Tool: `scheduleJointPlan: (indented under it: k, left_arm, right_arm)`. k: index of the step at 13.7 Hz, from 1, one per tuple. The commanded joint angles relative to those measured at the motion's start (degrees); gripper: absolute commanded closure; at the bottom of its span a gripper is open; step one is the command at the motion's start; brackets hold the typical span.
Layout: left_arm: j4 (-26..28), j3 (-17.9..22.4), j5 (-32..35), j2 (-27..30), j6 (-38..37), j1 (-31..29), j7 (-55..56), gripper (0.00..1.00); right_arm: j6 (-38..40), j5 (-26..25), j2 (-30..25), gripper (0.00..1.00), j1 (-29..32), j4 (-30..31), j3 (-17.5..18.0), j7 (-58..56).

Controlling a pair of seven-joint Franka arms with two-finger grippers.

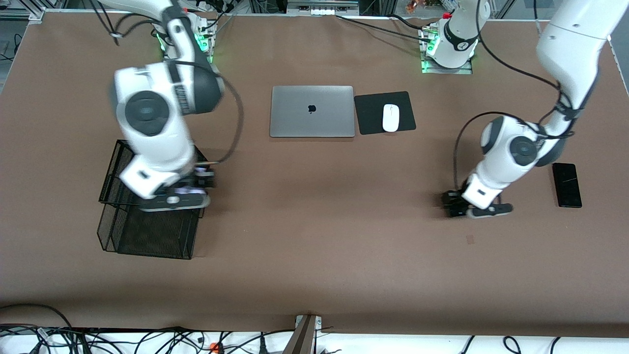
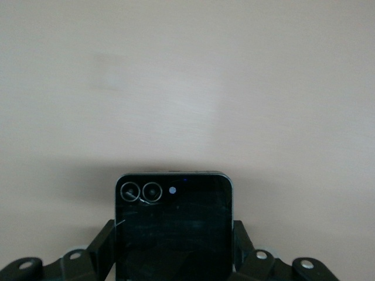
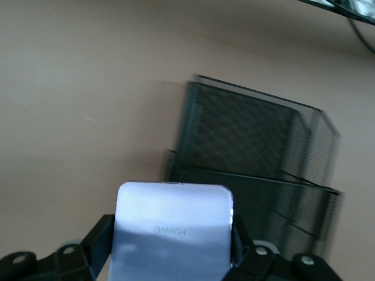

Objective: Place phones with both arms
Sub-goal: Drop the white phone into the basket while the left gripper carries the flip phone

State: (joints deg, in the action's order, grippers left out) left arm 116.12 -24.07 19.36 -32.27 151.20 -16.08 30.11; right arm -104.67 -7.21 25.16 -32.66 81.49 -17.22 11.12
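Note:
My right gripper [image 1: 195, 183] is shut on the small lilac phone [image 3: 171, 225], one finger on each side, and holds it over the black mesh rack [image 1: 147, 236]. The rack also shows in the right wrist view [image 3: 246, 134]. My left gripper [image 1: 454, 205] is low at the table toward the left arm's end. Its fingers [image 2: 105, 246] press both sides of the small squarish black phone [image 2: 173, 216], whose two camera rings face the wrist camera. The longer black slab phone [image 1: 566, 185] lies flat on the table beside the left arm.
A closed grey laptop [image 1: 312, 111] lies mid-table near the bases. Beside it a white mouse [image 1: 390, 118] sits on a black pad [image 1: 385, 112]. The brown table [image 1: 319, 236] stretches between the two grippers.

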Motion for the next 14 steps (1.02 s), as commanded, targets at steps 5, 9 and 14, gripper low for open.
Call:
scheduleJointPlan:
  k: [5,9,14]
  left_arm:
    - [-24.07,1.56,0.94,-9.55,-22.33,24.31,22.96,1.0]
    - [-29.79,7.45,0.59,-12.28,-22.61,36.97,24.2,1.0]
    - [-42.98,11.13,0.51,-21.68,-22.44,46.11,28.07,1.0]
  right_arm:
    - [-5.86,1.84,-12.22,1.0,-0.57,22.0,-10.45,-6.02]
    - [-19.49,2.02,-13.3,1.0,-0.48,32.93,-14.5,-9.54]
    - [-32.08,4.92,-11.1,1.0,1.89,37.16,-14.51,-9.72]
